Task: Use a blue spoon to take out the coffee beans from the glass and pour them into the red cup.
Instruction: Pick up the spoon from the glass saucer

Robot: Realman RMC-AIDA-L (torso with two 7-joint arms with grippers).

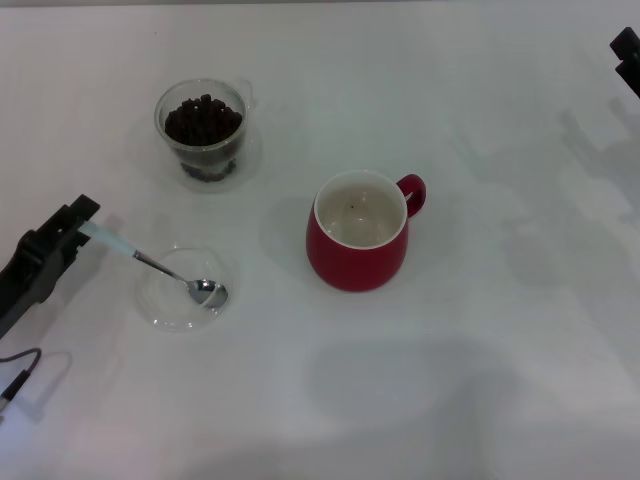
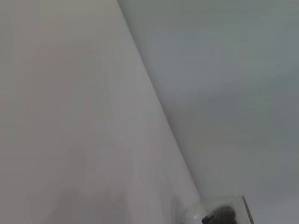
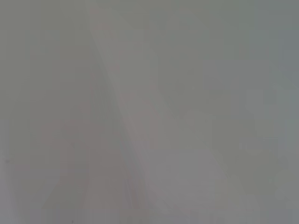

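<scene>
- While the left gripper (image 1: 82, 222) closes on the pale end of the blue spoon (image 1: 165, 273) near the table's (image 1: 480, 380) left edge, the spoon's long axis runs from the gripper toward the table's middle — its bowl lies over the shallow clear dish (image 1: 160, 305).
- The glass (image 1: 203, 130) with the coffee beans (image 1: 203, 120) stands toward the far edge, beyond the spoon; the left arm is nearer to it.
- The red cup (image 1: 358, 245) stands near the middle, its handle toward the right.
- The right gripper (image 1: 628, 55) is parked at the far right corner — whether its fingers are open I cannot tell.
</scene>
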